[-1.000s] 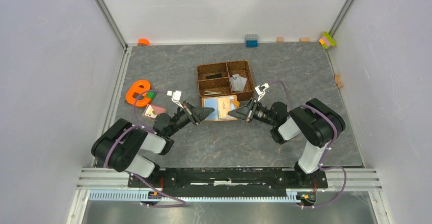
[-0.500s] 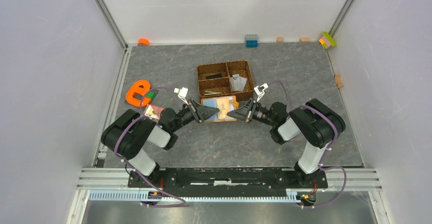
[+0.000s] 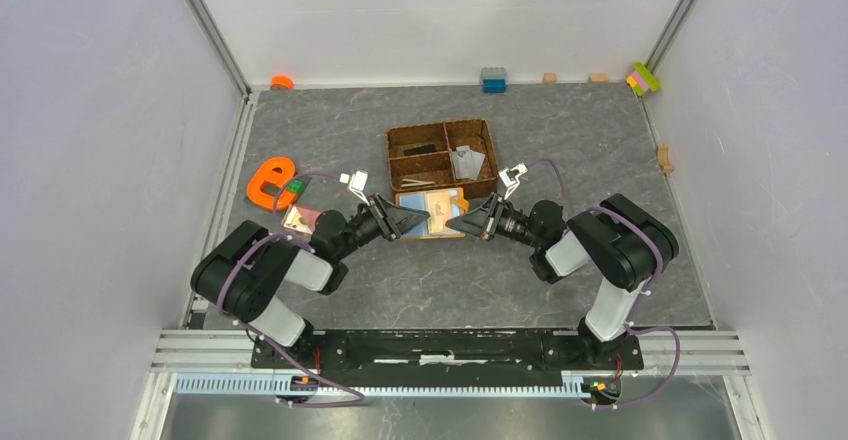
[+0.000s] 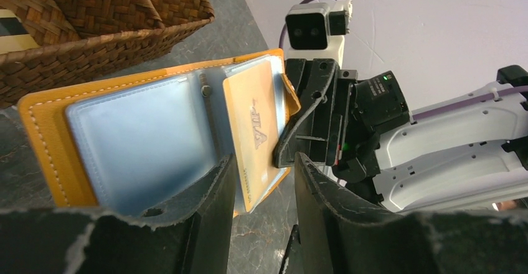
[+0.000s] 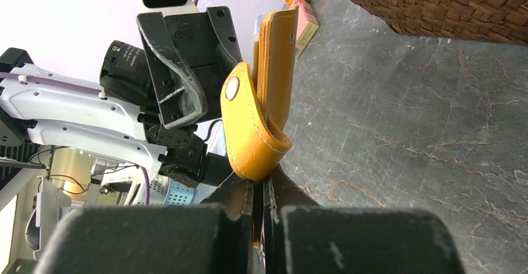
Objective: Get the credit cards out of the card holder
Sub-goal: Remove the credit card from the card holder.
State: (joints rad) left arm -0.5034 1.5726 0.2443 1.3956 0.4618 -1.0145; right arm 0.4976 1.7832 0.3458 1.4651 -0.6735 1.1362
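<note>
Holder (image 3: 432,212) open, held up above worktop (image 3: 560,150) by tray (image 3: 392,160), R tool (image 5: 258,190) clamped on its R edge. L tool (image 4: 264,187) part open, empty, astride beige card (image 4: 252,131) edge. Card prob thin, stiff, slick: pinch exposed edge, pull along slot

The table (image 3: 560,120) has a dark grey, stone-patterned top veined with paler lines, and it is boxed in by plain, pale lilac-white panels: a back wall (image 3: 440,10), a left wall (image 3: 90,140) and a right wall (image 3: 770,160). Silver metal posts rise slantwise at the back left corner (image 3: 208,25) and the back right corner (image 3: 684,5), a silver strip (image 3: 225,200) runs along the table's left edge, and silver rails (image 3: 200,345) cross its near edge above a darker grey band of floor (image 3: 450,415). The light is soft and even, with only faint shadows on the table top.
</note>
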